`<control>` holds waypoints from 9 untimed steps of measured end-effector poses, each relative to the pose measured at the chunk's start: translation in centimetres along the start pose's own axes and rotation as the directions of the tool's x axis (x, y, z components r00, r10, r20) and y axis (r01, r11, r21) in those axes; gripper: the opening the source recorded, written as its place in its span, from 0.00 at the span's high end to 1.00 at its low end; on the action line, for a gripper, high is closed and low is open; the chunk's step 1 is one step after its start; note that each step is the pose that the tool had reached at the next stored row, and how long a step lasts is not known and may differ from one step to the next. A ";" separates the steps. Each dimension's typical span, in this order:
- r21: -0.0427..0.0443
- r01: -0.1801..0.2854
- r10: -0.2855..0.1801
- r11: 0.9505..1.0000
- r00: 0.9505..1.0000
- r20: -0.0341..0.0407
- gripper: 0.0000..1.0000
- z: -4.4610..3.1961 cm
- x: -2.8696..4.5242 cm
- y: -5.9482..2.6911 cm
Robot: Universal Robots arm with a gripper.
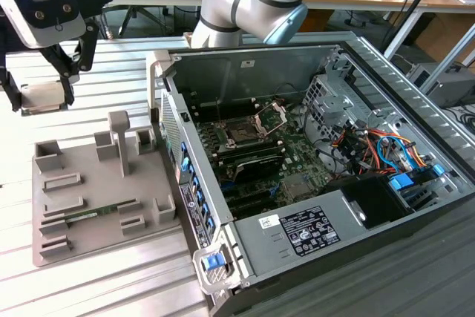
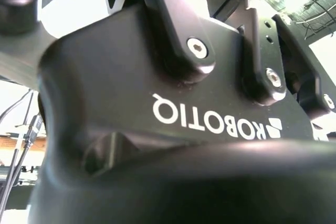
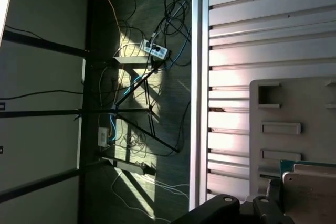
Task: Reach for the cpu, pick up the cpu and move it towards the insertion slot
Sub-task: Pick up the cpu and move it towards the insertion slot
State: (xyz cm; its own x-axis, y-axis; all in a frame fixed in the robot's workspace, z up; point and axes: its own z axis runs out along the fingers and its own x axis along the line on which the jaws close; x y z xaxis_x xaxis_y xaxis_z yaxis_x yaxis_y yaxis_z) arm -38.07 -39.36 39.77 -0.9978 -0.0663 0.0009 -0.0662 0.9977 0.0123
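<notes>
Your hand (image 1: 41, 93) is clenched on the cpu (image 1: 41, 99): one black finger (image 1: 68, 83) sits on each side of the small pale square, which hangs in the air over the desk (image 1: 89, 287). In the first wrist view you can see the cpu (image 3: 312, 192) from close by, with its flat silver top and a thin rim. It looks light and stiff, but I think it breaks easily and its smooth metal top may be slippery. So hold it by its side edges, not by its flat faces, squeeze softly, and keep it level. Just beside the hand, toward the exterior view's right, lies the grey tray (image 1: 159, 217) with a thin green memory stick (image 1: 100, 213) in one of its grooves. Past the tray stands the open computer case (image 1: 245, 72). The insertion slot (image 1: 241, 135) is the dark square inside it, and its silver clamp frame (image 1: 271, 118) is flipped up. The cpu and the slot are well apart, with the tray and the case wall between them.
</notes>
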 end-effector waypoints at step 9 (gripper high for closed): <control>0.000 0.000 0.000 1.000 1.000 0.000 0.45 0.00 -0.84 -0.06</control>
State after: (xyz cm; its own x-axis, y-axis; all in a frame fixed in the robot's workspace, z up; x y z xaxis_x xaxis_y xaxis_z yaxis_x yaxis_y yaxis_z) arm -37.22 -39.36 39.77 -0.9978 -0.0662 0.0010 -0.0662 0.9977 0.0123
